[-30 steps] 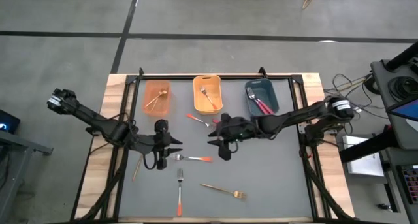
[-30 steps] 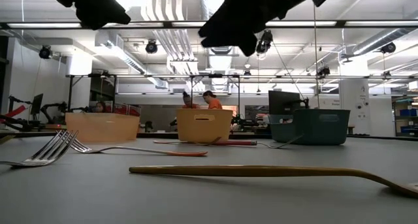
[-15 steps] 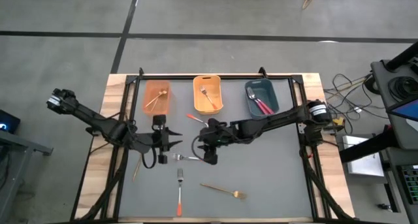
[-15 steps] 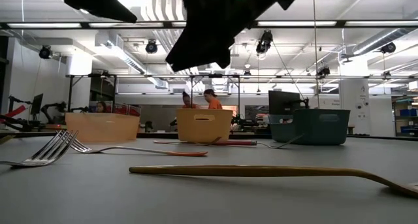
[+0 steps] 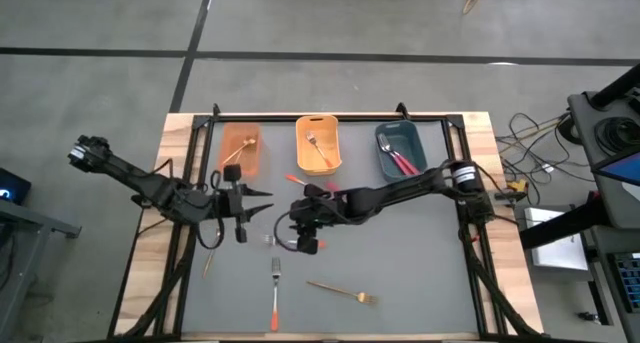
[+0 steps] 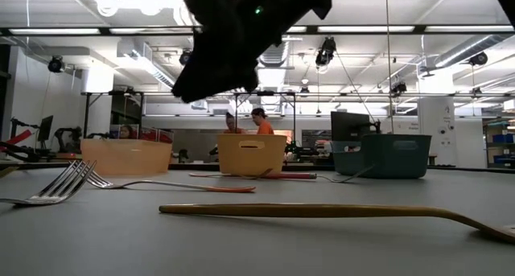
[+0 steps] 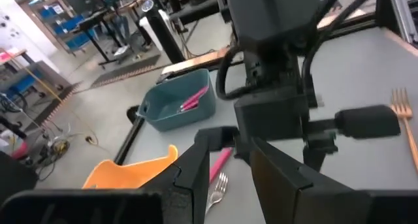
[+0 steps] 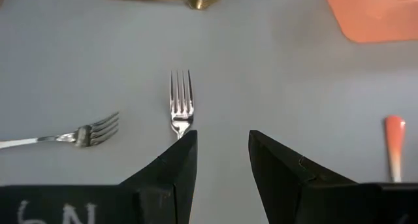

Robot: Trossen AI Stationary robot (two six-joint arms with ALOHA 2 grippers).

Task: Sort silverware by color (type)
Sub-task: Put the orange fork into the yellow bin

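target: slim silver-tined orange-handled fork [image 8: 181, 106], judged light, stiff, slippery, best pinched mid-handle | right gripper [image 8: 222, 152] fingers apart above it | left gripper [image 7: 225, 162] fingers apart, nothing held

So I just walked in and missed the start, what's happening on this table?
Two robot arms are sorting forks into three bins at the table's far edge. The right gripper hovers open over a silver-tined fork at mid-table, holding nothing. The left gripper waits open and empty near the light orange bin. A gold fork and an orange-handled fork lie unsorted nearer the front. The orange bin and teal bin already hold forks.
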